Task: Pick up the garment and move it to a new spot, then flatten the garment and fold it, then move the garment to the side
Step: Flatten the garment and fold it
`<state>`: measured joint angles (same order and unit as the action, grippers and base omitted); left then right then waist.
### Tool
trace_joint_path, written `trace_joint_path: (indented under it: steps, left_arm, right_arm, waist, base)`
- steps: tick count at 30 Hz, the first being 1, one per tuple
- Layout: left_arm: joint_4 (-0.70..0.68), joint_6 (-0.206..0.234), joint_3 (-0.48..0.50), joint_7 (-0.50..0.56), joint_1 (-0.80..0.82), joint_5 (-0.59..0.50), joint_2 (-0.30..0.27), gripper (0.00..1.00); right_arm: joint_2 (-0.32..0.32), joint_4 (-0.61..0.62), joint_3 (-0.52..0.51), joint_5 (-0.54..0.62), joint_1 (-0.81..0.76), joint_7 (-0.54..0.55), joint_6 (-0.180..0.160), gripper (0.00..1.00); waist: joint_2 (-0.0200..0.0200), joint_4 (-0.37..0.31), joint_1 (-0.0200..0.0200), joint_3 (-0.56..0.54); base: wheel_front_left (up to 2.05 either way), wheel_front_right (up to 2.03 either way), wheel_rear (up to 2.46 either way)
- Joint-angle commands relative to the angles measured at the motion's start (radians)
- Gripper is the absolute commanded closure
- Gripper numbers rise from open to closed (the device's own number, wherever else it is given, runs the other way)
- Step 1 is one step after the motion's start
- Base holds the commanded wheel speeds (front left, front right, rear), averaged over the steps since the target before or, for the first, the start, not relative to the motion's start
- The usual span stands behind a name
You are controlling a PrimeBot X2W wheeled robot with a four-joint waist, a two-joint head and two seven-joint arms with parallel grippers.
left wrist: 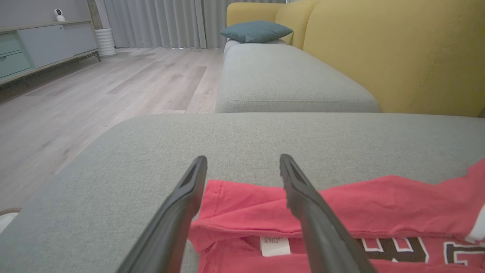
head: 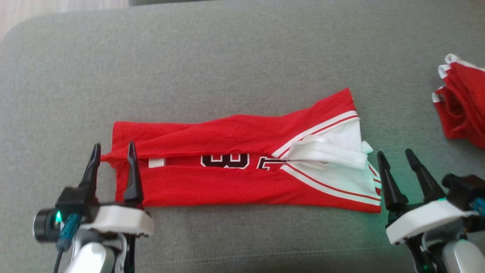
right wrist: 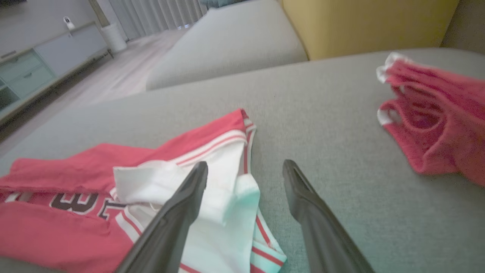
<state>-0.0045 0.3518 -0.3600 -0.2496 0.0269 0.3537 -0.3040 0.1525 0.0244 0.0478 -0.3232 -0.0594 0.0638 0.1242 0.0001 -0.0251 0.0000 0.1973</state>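
The garment (head: 227, 182) is a red jersey with white trim and black numbers. It lies as a long band across the grey cushion (head: 227, 57), both long edges folded in toward the middle. My left gripper (head: 113, 148) stands open over the garment's left end (left wrist: 242, 206), one finger on each side of that corner. At the garment's white right end (right wrist: 223, 189), my right gripper (head: 394, 154) is open just beside the edge, nothing between its fingers (right wrist: 182, 208).
A second red and white garment (head: 464, 106) lies bunched at the cushion's right edge (right wrist: 432, 125). A yellow sofa back (left wrist: 398, 53), a further grey seat (left wrist: 288, 79) with a teal pillow (left wrist: 255, 30), and wooden floor (left wrist: 94, 94) lie beyond.
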Motion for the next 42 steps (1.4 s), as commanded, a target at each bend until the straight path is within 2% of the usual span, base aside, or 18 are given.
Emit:
trace_joint_path:
  steps: [1, 10, 14, 18, 19, 20, 21, 31, 39, 42]
  left_arm:
    - [-0.033, -0.004, 0.032, -0.01, 0.067, -0.008, -0.007, 0.0]
    - [-0.01, -0.037, 0.016, -0.012, 0.151, -0.028, 0.03, 0.0]
    - [-0.005, -0.051, 0.02, -0.012, 0.17, -0.042, 0.048, 0.0]
    - [-0.002, -0.061, 0.032, -0.012, 0.169, -0.053, 0.064, 0.0]
    - [-0.002, -0.063, 0.036, -0.012, 0.167, -0.056, 0.067, 0.0]
    - [-0.001, -0.065, 0.04, -0.012, 0.165, -0.058, 0.071, 0.0]
    - [0.0, -0.067, 0.043, -0.012, 0.162, -0.06, 0.074, 0.0]
    - [0.005, -0.089, 0.075, -0.012, 0.147, -0.081, 0.094, 0.0]
    - [0.013, -0.107, 0.099, -0.012, 0.127, -0.095, 0.107, 0.0]
    - [0.017, -0.115, 0.105, -0.012, 0.119, -0.099, 0.112, 0.0]
  right_arm:
    - [0.034, -0.005, 0.026, -0.018, 0.061, 0.014, 0.007, 0.0]
    - [0.065, -0.235, 0.073, -0.074, 0.173, 0.088, 0.007, 0.0]
    - [0.071, -0.312, 0.086, -0.09, 0.183, 0.176, 0.007, 0.0]
    - [0.081, -0.324, 0.108, -0.128, 0.176, 0.272, 0.007, 0.0]
    - [0.083, -0.322, 0.111, -0.141, 0.173, 0.299, 0.007, 0.2]
    - [0.087, -0.315, 0.112, -0.151, 0.171, 0.317, 0.007, 0.82]
    - [0.087, -0.306, 0.111, -0.164, 0.169, 0.332, 0.007, 1.0]
    - [0.134, -0.201, 0.078, -0.22, 0.154, 0.361, 0.007, 1.0]
    - [0.226, -0.168, -0.052, -0.214, 0.132, 0.339, 0.007, 1.0]
    - [0.254, -0.163, -0.068, -0.206, 0.126, 0.346, 0.007, 1.0]
  waist:
    - [-0.0001, 0.017, 0.0, 0.022]
    - [-0.0001, 0.078, 0.0, 0.085]
    - [-0.0001, 0.095, 0.0, 0.095]
    - [-0.0001, 0.098, 0.0, 0.096]
    - [-0.0001, 0.097, 0.0, 0.095]
    - [-0.0001, 0.095, 0.0, 0.093]
    - [-0.0001, 0.093, 0.0, 0.091]
    - [-0.0001, 0.08, 0.0, 0.069]
    - [-0.0001, 0.065, 0.0, 0.035]
    - [-0.0001, 0.058, 0.0, 0.018]
  base:
    - [0.0, 0.0, 0.0]
    - [0.0, 0.0, 0.0]
    - [0.0, 0.0, 0.0]
    - [0.0, 0.0, 0.0]
    - [0.0, 0.0, 0.0]
    - [0.0, 0.0, 0.0]
    - [0.0, 0.0, 0.0]
    - [0.0, 0.0, 0.0]
    - [0.0, 0.0, 0.0]
    - [0.0, 0.0, 0.0]
